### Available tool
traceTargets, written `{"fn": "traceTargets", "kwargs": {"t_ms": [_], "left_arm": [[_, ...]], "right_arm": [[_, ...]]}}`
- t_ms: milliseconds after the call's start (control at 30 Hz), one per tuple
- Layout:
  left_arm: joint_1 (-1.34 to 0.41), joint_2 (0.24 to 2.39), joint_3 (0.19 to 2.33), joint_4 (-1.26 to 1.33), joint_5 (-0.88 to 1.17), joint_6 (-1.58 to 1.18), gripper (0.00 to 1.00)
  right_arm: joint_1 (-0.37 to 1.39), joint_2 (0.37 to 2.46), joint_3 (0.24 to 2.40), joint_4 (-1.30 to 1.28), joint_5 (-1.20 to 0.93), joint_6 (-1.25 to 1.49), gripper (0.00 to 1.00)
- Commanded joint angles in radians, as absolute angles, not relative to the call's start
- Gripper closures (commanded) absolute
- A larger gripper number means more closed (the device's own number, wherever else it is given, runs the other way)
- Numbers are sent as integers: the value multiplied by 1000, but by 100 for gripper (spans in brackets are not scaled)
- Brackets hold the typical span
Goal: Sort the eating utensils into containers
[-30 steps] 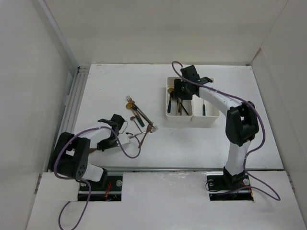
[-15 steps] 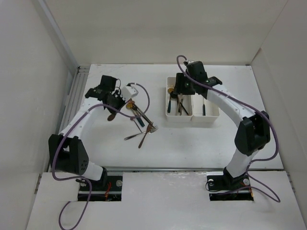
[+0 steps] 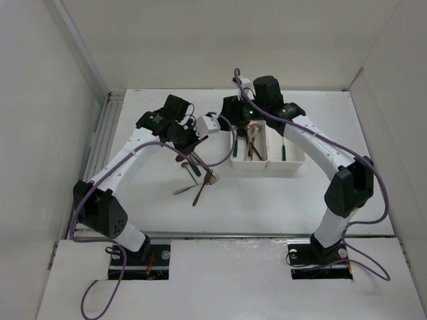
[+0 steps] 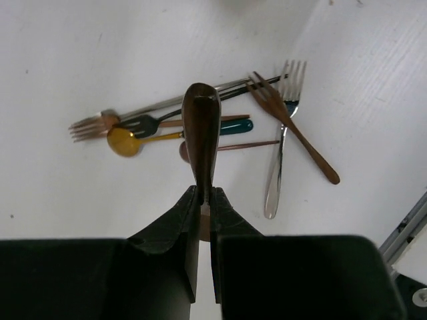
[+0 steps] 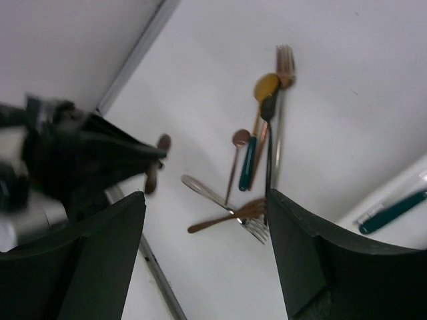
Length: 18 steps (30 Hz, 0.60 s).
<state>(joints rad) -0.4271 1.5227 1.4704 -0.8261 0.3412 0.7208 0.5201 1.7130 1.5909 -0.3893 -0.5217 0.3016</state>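
Note:
My left gripper (image 4: 205,197) is shut on the handle of a brown wooden spoon (image 4: 201,133) and holds it above the loose utensils. Below lie a gold spoon (image 4: 127,141) with a teal handle (image 4: 233,125), a wooden fork (image 4: 293,123) and a silver fork (image 4: 283,150). In the top view the left gripper (image 3: 187,145) hangs over this pile (image 3: 198,175). My right gripper (image 3: 233,110) is open and empty, just left of the white bins (image 3: 267,162). The left bin holds several utensils (image 3: 250,143); the right bin holds one dark-handled utensil (image 3: 283,152).
The right wrist view shows the left gripper (image 5: 100,160) with the spoon (image 5: 155,170), the pile (image 5: 257,153) and a teal handle in a bin (image 5: 393,208). A metal rail (image 3: 100,143) runs along the table's left edge. White walls enclose the table.
My left arm swung from the near left up to the pile, then right, carrying the brown spoon. My right gripper moved left off the left bin.

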Motion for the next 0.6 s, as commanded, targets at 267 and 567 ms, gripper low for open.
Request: {"fn": "traceTargets", "kwargs": {"t_ms": [267,567], "left_arm": [[-609,1431,1416,-854,213,957,100],[-640,1450,1376,-845,172,1034,100]], "right_arm": [[485,1894,1759,-580,-899,235,33],[494,1873,1684,-630,-1005,198,33]]}}
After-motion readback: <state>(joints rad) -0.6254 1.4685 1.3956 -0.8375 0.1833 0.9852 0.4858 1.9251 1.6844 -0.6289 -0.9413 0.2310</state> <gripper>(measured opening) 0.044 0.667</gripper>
